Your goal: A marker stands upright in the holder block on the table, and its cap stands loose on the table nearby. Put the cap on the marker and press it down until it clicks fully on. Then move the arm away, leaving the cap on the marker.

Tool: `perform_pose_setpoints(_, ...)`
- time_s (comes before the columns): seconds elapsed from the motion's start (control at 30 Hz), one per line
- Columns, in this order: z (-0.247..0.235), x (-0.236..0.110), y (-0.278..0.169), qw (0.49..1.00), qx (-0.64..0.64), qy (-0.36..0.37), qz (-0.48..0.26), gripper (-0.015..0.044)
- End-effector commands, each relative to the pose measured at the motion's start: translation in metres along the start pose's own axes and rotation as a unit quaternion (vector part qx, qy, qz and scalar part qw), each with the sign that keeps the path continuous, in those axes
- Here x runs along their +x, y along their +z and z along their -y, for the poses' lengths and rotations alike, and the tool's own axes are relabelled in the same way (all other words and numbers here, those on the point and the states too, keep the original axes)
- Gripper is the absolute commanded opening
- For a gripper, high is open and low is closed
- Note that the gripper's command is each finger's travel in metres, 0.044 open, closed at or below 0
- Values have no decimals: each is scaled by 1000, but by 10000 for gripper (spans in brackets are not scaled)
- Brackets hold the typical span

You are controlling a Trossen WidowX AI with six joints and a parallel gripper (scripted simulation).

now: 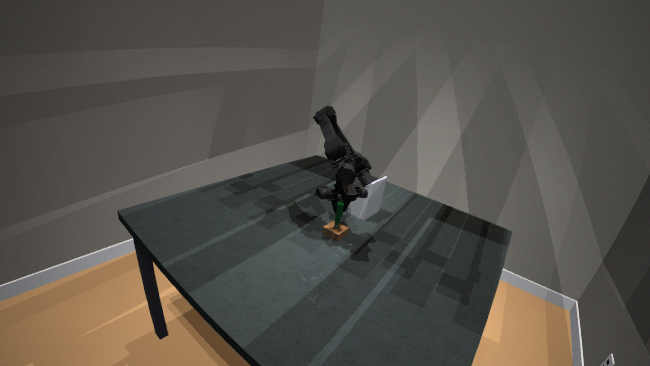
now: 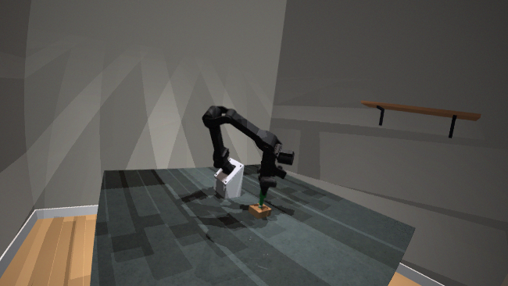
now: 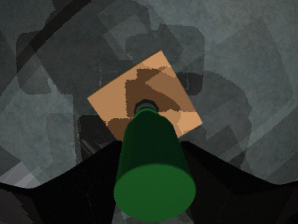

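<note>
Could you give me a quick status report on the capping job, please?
End effector shut on green cap. Cap lined up over marker in holder block, seating unconfirmed. Nothing in the way.

The cap (image 3: 154,172) looks matt green plastic; beneath it the holder block (image 3: 170,90) seems pale wood; the worktop (image 1: 280,295) is mottled, slightly glossy.

In the wrist view the green cap (image 3: 154,175) covered nearly all of the marker (image 3: 144,107); only a dark tip showed at its far end, so whether the two touched could not be told. The hand's (image 3: 153,183) fingers ran off the bottom edge. From the top view, the marker (image 1: 339,214) was too small to separate from the cap.
</note>
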State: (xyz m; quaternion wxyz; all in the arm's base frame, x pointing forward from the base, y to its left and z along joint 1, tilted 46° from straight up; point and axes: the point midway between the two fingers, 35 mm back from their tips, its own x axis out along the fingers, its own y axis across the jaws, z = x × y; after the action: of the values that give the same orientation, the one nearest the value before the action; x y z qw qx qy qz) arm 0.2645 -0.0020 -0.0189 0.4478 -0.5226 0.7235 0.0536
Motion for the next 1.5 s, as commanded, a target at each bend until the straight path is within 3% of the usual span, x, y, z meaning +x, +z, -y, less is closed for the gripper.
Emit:
perform_pose_setpoints(0.0,0,7,-1,1000,-2,0,-2,0)
perform_pose_setpoints(0.8,-1,34,-3,1000,-2,-1,-4,0)
perform_pose_setpoints(1.33,-1,33,-2,1000,0,0,-3,420)
perform_pose_setpoints(1.4,-1,30,-2,1000,0,1,-3,440)
perform_pose_setpoints(1.47,0,6,1,1000,-1,1,-1,440)
